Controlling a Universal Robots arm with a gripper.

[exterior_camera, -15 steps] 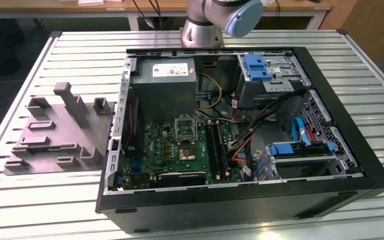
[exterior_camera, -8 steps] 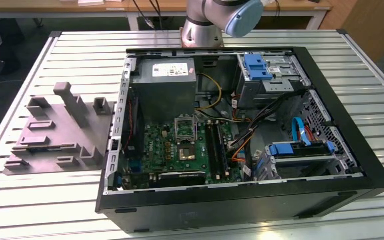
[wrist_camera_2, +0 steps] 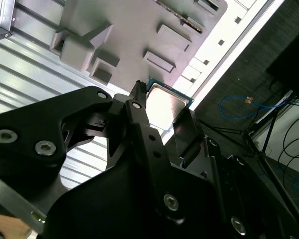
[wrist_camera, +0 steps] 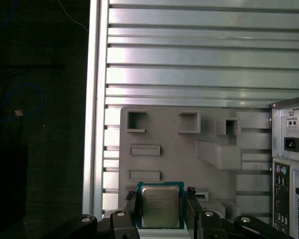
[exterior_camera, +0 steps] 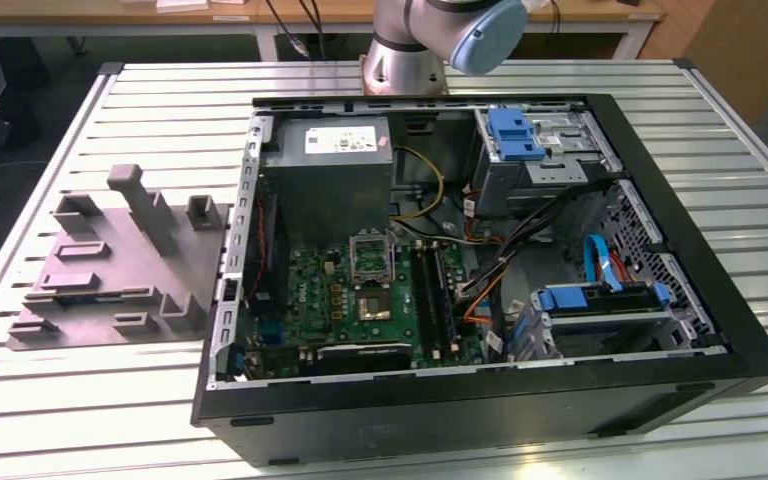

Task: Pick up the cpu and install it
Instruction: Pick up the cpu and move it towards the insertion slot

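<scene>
Two black fingers (wrist_camera: 131, 205) of the pincer (wrist_camera: 161, 201) are clamped on the cpu (wrist_camera: 161, 209) by opposite edges, its silvery top showing in both wrist views. It is held over the grey moulded tray (wrist_camera: 209, 129) on the slatted bench (wrist_camera: 189, 59), the tray lying just beside the open computer case (exterior_camera: 491, 410) with its green circuit board (exterior_camera: 324, 290).

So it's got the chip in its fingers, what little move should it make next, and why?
Probably carry it sideways towards the open computer case. In the first wrist view the gripper grips the cpu by two edges, over the grey fixture tray, while the green board where it goes lies inside the case beside that tray.
</scene>
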